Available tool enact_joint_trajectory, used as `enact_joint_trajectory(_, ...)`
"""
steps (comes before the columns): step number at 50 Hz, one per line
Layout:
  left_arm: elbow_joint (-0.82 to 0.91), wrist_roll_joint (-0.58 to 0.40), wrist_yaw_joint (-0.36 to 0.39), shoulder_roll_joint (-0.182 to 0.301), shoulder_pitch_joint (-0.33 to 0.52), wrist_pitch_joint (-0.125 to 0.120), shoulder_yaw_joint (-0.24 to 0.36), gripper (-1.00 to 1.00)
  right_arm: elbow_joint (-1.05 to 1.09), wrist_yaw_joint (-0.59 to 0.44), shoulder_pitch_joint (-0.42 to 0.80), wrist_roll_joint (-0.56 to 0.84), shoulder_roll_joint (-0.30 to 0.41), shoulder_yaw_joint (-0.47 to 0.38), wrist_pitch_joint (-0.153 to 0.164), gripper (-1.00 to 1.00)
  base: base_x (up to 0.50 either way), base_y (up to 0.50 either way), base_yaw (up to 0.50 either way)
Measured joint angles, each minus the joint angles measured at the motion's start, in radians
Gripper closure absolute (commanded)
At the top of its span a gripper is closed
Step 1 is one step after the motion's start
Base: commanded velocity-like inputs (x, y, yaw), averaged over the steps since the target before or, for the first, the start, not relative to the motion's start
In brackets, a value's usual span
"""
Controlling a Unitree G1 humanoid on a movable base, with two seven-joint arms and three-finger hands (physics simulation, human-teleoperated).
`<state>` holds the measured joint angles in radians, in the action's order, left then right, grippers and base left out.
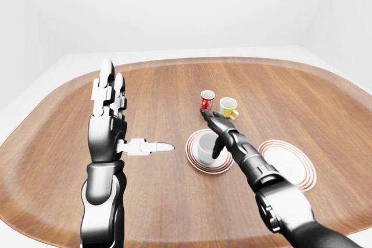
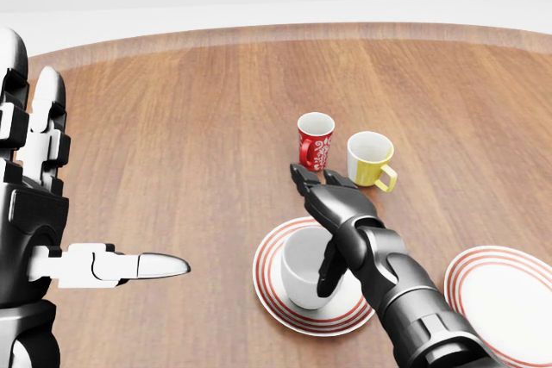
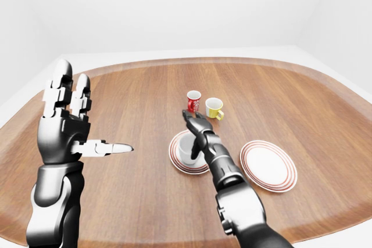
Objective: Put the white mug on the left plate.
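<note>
In the head view the white mug (image 2: 304, 266) sits on the left plate (image 2: 269, 290) at lower centre, my right hand (image 2: 332, 204) open-fingered over it, so I should lift straight up; in the left-eye view my left hand (image 1: 109, 121) is spread open at left

Glossy dark grey and black segmented arms with ribbed forearm rings. White-tipped three-finger left hand (image 2: 39, 204); all-black right hand (image 2: 332, 213).
</note>
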<state>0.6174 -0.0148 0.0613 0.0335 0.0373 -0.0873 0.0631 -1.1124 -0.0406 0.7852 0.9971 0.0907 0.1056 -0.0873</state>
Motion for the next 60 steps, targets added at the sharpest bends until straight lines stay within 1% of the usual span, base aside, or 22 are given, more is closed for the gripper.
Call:
enact_joint_trajectory(11,0.003,0.0,0.0,0.0,-0.001,0.0,0.0,-1.0,0.057,-0.032,-0.017,-0.003,-0.002,-0.004,0.0,-1.0,0.0,0.0,0.0)
enact_joint_trajectory(14,0.004,-0.001,0.0,0.0,-0.001,0.0,-0.001,-1.0,0.095,-0.067,-0.028,-0.023,-0.007,-0.013,0.003,-1.0,0.0,0.0,0.0)
enact_joint_trajectory(16,0.004,-0.001,0.0,0.0,-0.002,0.0,-0.001,-1.0,0.132,-0.101,-0.037,-0.045,-0.011,-0.019,0.013,-1.0,0.0,0.0,0.0)
enact_joint_trajectory(21,0.004,-0.002,0.0,-0.001,-0.003,0.0,-0.002,-1.0,0.242,-0.187,-0.058,-0.104,-0.02,-0.03,0.053,-1.0,0.0,0.0,0.0)
enact_joint_trajectory(24,0.005,-0.002,0.001,-0.001,-0.004,0.0,-0.002,-1.0,0.314,-0.24,-0.069,-0.148,-0.027,-0.038,0.088,-1.0,0.0,0.0,0.0)
enact_joint_trajectory(25,0.006,-0.002,0.001,-0.001,-0.004,0.0,-0.002,-1.0,0.343,-0.264,-0.072,-0.171,-0.032,-0.043,0.109,-1.0,0.0,0.0,0.0)
enact_joint_trajectory(27,0.006,-0.002,0.001,-0.001,-0.003,0.0,-0.002,-1.0,0.407,-0.315,-0.073,-0.233,-0.042,-0.057,0.168,-1.0,0.0,0.0,0.0)
enact_joint_trajectory(28,0.006,-0.002,0.001,-0.001,-0.003,0.0,-0.001,-1.0,0.437,-0.339,-0.073,-0.263,-0.044,-0.064,0.175,-1.0,0.0,0.0,0.0)
enact_joint_trajectory(33,0.006,-0.002,0.001,-0.001,-0.003,0.0,-0.001,-1.0,0.575,-0.429,-0.05,-0.439,-0.045,-0.089,0.175,-1.0,0.0,0.0,0.0)
enact_joint_trajectory(40,0.005,-0.002,0.001,0.0,-0.001,0.0,-0.001,-1.0,0.685,-0.486,-0.016,-0.629,-0.024,-0.108,0.175,-1.0,0.0,0.0,0.0)
enact_joint_trajectory(50,0.007,-0.001,0.0,0.001,0.003,0.0,0.001,-1.0,0.741,-0.497,-0.017,-0.798,0.013,-0.133,0.175,-1.0,0.0,0.0,0.0)
enact_joint_trajectory(60,0.012,0.001,-0.001,0.003,0.008,0.0,0.006,-1.0,0.807,-0.477,-0.106,-0.942,0.046,-0.176,0.175,-1.0,0.0,0.0,0.0)
